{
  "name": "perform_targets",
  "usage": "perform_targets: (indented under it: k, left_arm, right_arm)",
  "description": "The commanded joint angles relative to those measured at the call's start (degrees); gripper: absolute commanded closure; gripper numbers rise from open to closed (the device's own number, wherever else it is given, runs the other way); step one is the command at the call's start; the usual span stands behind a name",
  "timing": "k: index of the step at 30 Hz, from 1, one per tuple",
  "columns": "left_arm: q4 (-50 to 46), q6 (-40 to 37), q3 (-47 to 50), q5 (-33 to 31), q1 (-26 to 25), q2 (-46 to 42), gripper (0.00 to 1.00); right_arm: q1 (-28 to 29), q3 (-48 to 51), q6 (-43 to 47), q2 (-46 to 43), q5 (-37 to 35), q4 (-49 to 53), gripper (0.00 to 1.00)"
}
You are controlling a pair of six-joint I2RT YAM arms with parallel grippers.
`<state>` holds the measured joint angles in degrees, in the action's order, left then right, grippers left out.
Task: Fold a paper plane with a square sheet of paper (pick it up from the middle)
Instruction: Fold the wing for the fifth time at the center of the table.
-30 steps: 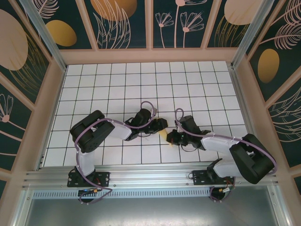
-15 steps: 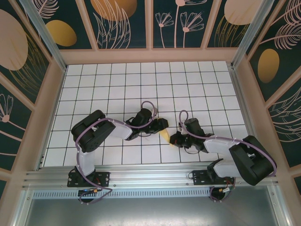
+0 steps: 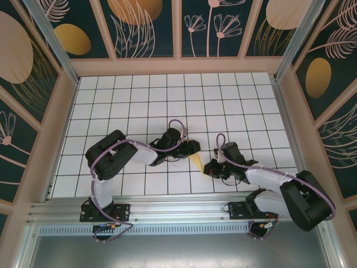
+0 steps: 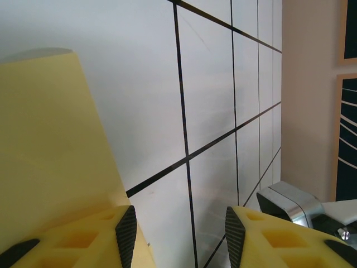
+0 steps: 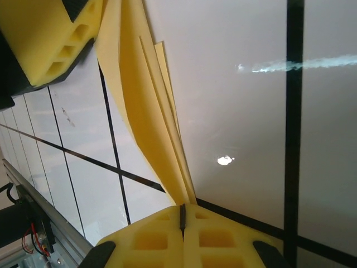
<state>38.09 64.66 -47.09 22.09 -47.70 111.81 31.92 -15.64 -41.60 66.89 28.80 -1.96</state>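
The paper plane [image 3: 196, 161] is a narrow, pointed fold of pale-yellow paper lying on the white grid table [image 3: 139, 100] between the two grippers. My right gripper [image 3: 207, 167] is shut on its near end; in the right wrist view the layered paper [image 5: 142, 106] runs up out of the closed fingertips [image 5: 183, 215]. My left gripper [image 3: 191, 147] stands open at the paper's far end. In the left wrist view its jaws [image 4: 180, 237] hold nothing, and the paper [image 4: 50, 139] lies beside and under the left finger. The left gripper's foam finger [image 5: 50, 33] touches the paper's top.
Wooden frame walls [image 3: 304, 128] ring the table, and an aluminium rail [image 3: 178, 209] runs along its near edge under both arm bases. A metal bracket [image 4: 290, 201] shows at the right of the left wrist view.
My right gripper has drawn back toward the near right, still shut on the paper, so more yellow paper shows between the grippers. The left arm has barely moved.
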Motion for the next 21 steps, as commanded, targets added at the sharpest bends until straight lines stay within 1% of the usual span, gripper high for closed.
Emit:
perform_targets:
  k: [1,3,6,9,12,16,18,19,21]
  left_arm:
    - [-3.8,-1.6,-0.7,-0.1,0.0,1.8,0.52]
    - [-3.8,-1.6,-0.7,0.0,-0.1,1.8,0.52]
    - [-3.9,-1.6,-1.0,0.1,-0.1,1.8,0.52]
    - [-4.2,-1.7,-1.0,0.1,-0.1,1.7,0.52]
    - [-4.2,-1.7,-1.0,0.2,-0.1,1.9,0.52]
    - [-4.2,-1.7,-1.0,0.3,0.0,1.7,0.52]
    - [-4.5,-1.9,-1.1,0.3,-0.1,1.7,0.52]
    - [-4.7,-2.0,-1.1,0.3,-0.1,1.7,0.52]
    - [-4.9,-2.2,-1.1,0.2,-0.1,1.7,0.52]
  right_arm:
    - [-0.3,-3.3,1.5,-3.9,-1.4,4.7,0.94]
    - [-0.2,-5.1,2.1,-4.8,-1.6,5.9,0.93]
    - [-0.3,-5.9,2.3,-3.9,2.0,3.9,0.93]
    - [-0.2,-6.1,2.1,0.0,5.6,1.2,0.92]
    - [0.6,-6.2,2.7,4.1,6.8,-0.4,0.92]
    - [-0.2,-5.8,3.9,7.7,3.8,1.8,0.93]
    - [-0.3,-5.0,3.8,8.4,3.6,1.5,0.93]
    - [-1.9,-4.6,3.6,8.5,3.7,1.4,0.93]
    - [-2.4,-3.8,3.6,8.6,3.4,1.8,0.93]
